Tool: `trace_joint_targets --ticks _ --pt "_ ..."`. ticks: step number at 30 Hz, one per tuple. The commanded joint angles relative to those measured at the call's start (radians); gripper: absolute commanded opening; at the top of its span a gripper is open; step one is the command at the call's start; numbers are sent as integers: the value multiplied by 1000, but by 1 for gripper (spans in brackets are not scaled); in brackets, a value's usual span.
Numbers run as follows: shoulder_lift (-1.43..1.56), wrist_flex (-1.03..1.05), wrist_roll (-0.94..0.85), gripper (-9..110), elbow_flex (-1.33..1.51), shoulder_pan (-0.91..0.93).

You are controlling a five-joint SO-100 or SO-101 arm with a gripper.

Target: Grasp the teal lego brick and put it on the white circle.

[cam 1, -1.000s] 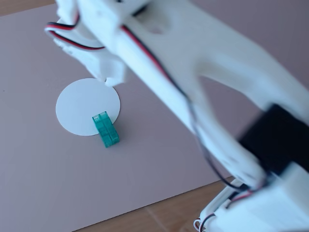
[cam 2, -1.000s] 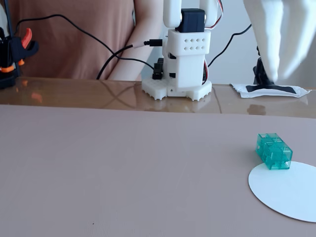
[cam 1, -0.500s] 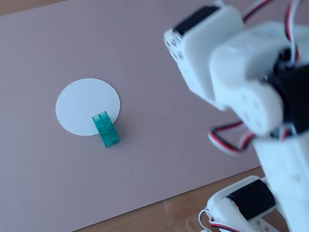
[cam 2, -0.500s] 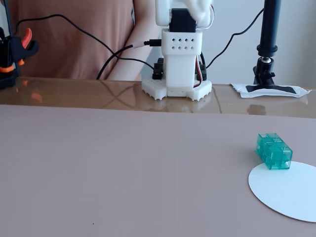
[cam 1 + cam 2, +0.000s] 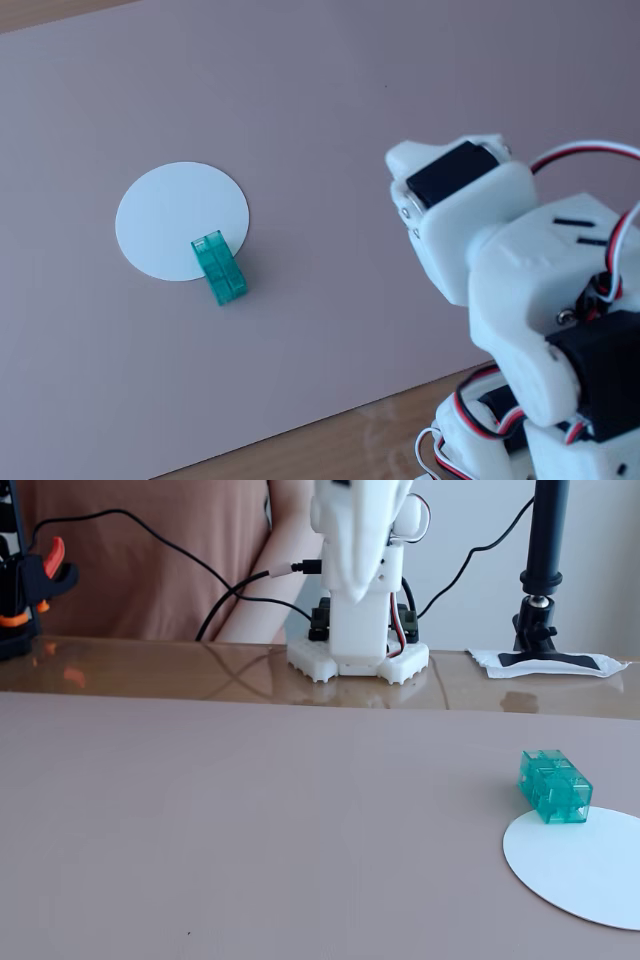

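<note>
Open mat (image 5: 330, 200) surrounds the brick (image 5: 220, 268) at the disc's (image 5: 170, 215) edge; nothing blocks it, and the gripper is in view.

One teal lego brick (image 5: 219, 268), one white circle (image 5: 170, 215), one pinkish-mauve mat (image 5: 330, 110), one white robot arm (image 5: 520, 280). In a fixed view, one black camera stand (image 5: 543, 575), one orange-and-black clamp (image 5: 30, 580).

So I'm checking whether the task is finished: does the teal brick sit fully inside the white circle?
No: in a fixed view the teal lego brick straddles the edge of the white circle, partly on the mauve surface.
</note>
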Motion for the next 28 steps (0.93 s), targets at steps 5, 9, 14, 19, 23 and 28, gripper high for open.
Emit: trace_joint_targets --ticks 5,9,14,19,23,28 --pt "26 -17 -11 0 120 -6" --pt "26 -20 -6 0 169 -6" --pt "26 -17 -14 0 196 -6" --pt "26 -15 -3 0 196 -3" --pt "26 -15 -2 0 196 0" --pt "26 -14 -3 0 196 -2"
